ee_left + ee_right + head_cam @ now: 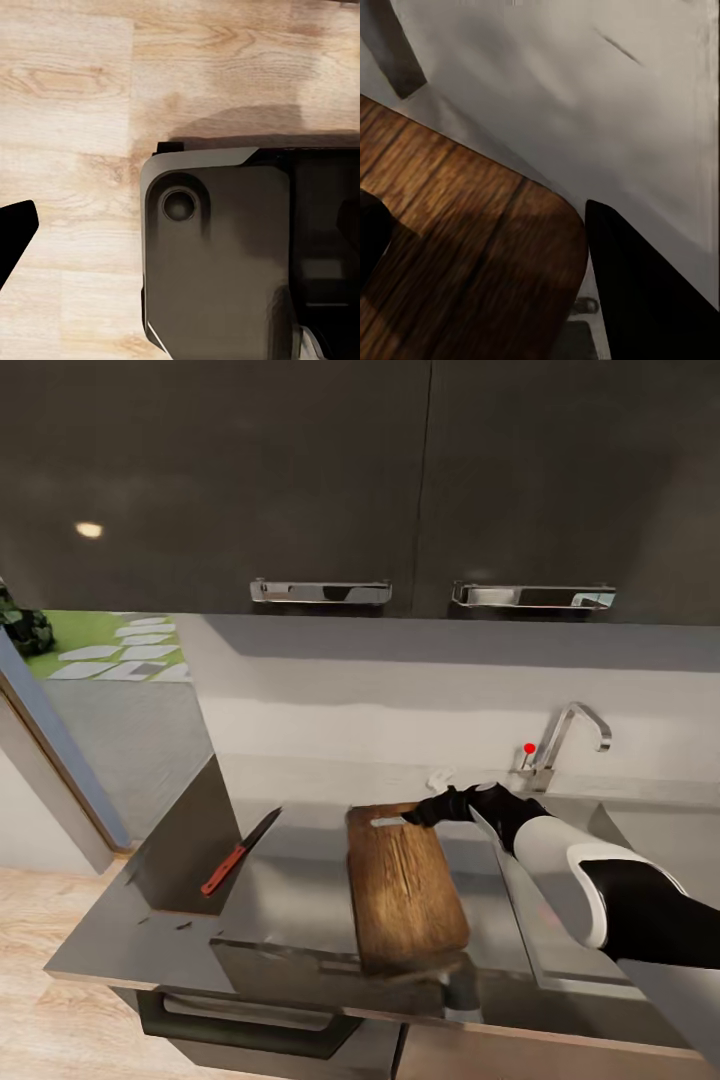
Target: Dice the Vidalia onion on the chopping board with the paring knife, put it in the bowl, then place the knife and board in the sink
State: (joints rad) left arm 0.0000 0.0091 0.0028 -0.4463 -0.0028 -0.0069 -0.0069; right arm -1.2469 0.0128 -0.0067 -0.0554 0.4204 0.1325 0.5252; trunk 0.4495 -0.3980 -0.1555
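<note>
The dark brown chopping board (405,890) lies lengthwise on the grey countertop (290,905). My right gripper (424,816) hovers at its far end. In the right wrist view the board's rounded corner (472,240) lies between the spread fingers (645,300); the gripper is open. The paring knife (240,852), red handle toward me, rests left of the board on the edge of a dark flat cooktop. The sink (612,822) is at the right, largely hidden by my right arm; the onion is out of view. One left fingertip (15,232) hangs over the wood floor.
A chrome faucet (572,740) with a red knob (529,748) stands behind the sink. A small white shape (440,779) shows behind the right gripper, too little to identify. Dark upper cabinets (320,480) hang overhead. The left wrist view shows my dark base (225,255).
</note>
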